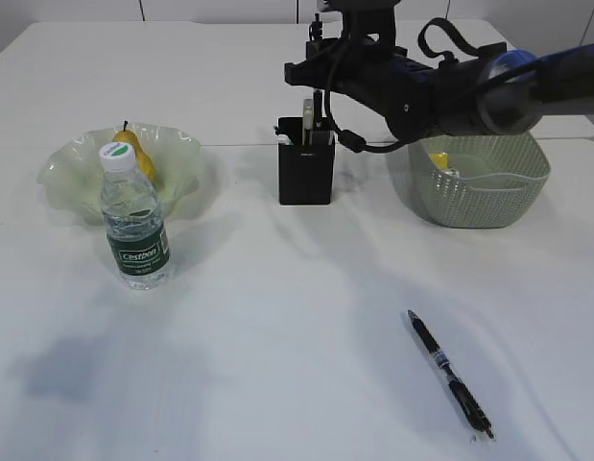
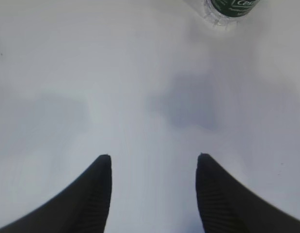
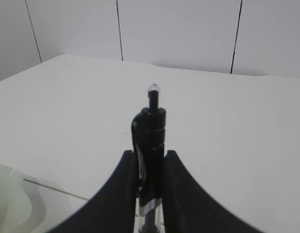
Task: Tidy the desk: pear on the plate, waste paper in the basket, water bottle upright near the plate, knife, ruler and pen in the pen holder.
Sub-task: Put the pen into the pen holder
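- Right end effector (image 3: 150, 167) clamped on a black pen (image 3: 150, 131), above pen holder (image 1: 305, 161).
- Left end effector (image 2: 153, 167) wide, empty.
- Next: lowering, releasing; second pen (image 1: 450, 374) at 5 o'clock on worktop (image 1: 297, 317).

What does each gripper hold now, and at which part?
The right gripper clamps a black pen on its barrel, below the clicker end. The left gripper is open and empty.

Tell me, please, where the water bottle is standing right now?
In the exterior view the water bottle stands upright on the left of the desk, directly in front of the plate that holds the pear.
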